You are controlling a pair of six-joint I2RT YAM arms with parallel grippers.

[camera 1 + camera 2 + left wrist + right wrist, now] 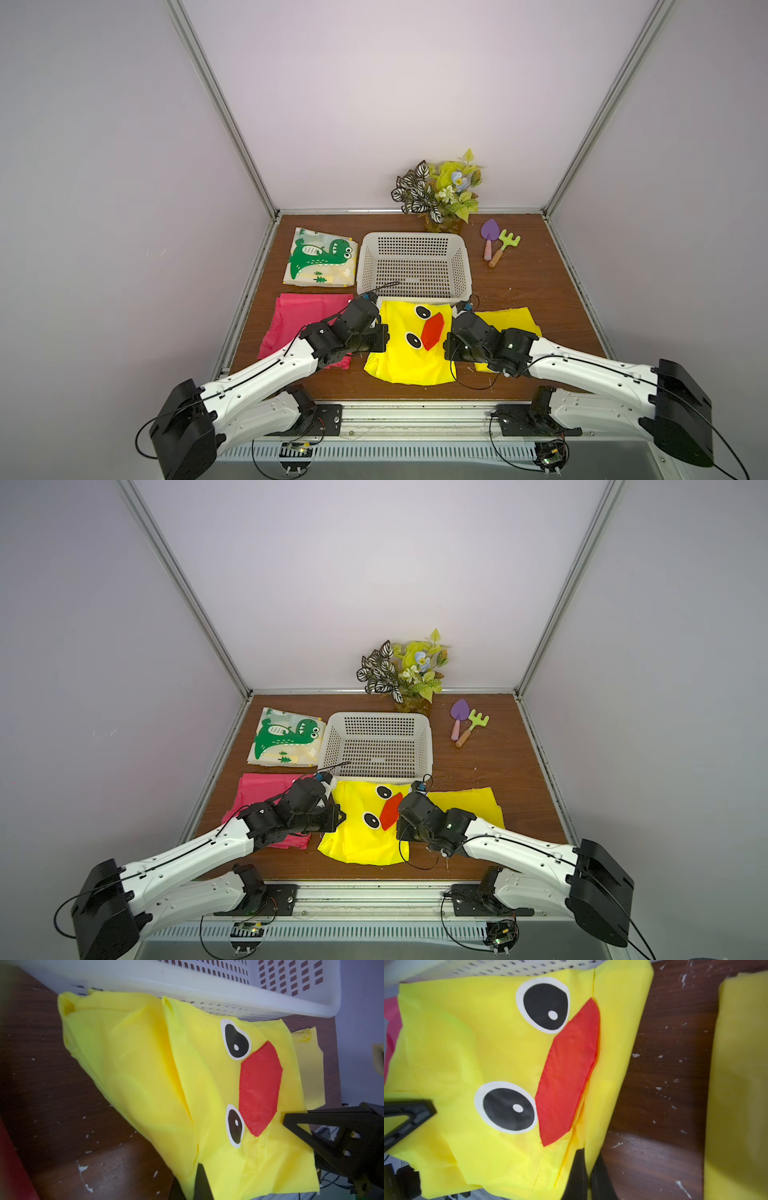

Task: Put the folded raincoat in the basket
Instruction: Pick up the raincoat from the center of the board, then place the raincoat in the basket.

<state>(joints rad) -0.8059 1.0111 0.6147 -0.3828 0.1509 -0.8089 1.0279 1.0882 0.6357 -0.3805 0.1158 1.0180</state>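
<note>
Top views both show, at far left, a folded dinosaur-print garment (321, 258) with a folded pink garment (299, 320) nearer the robot. Next, the left gripper (382, 338) has its fingers clamped together on the left edge of the folded yellow duck-face raincoat (405, 357). The raincoat lies just in front of the basket (415, 236), with its far edge at the near rim, not inside. The right gripper (449, 343) pinches the raincoat's right edge. Further right lie a second yellow garment (509, 322), a toy trowel (489, 237) and a toy rake (505, 245).

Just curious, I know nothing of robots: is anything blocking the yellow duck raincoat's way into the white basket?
Nothing visible does. The raincoat is right before the basket's near wall, and the basket holds nothing.
</note>
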